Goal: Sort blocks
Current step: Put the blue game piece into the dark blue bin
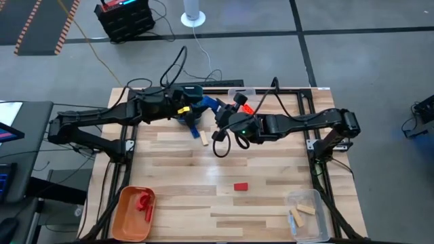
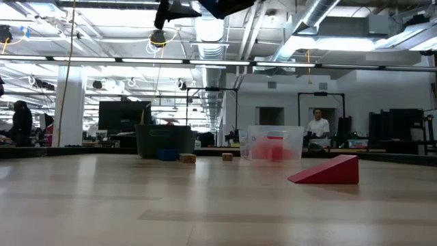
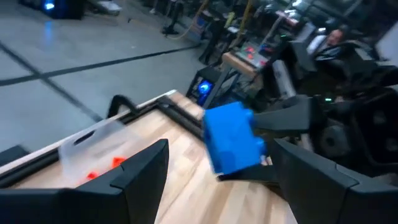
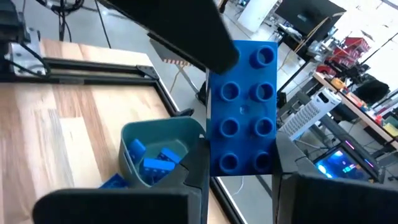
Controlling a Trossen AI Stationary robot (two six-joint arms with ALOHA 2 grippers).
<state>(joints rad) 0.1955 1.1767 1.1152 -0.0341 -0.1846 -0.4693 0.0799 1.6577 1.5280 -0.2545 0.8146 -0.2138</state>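
The right gripper is clamped on a blue studded brick, holding it in the air at the far side of the counter, near the teal bin. In the right wrist view the teal bin already has a few blue blocks inside, and one more blue piece lies on the wood just beside it. The left gripper has its fingers apart, and the same blue brick shows between and a little beyond them; its fingers do not seem to touch the brick, so I judge this is either a handover or the two arms meeting above the bin. The sorting looks partly done. The orange bin at the near left corner holds red pieces, the clear bin at the near right corner holds light wood pieces, and a second clear bin at the far edge has red or orange pieces inside. What is left, as far as I can see: a red wedge lying alone on the near part of the counter, a light wood block near the arms, and two small wood blocks seen far away in the low view. I think the next step is to drop the blue brick into the teal bin.
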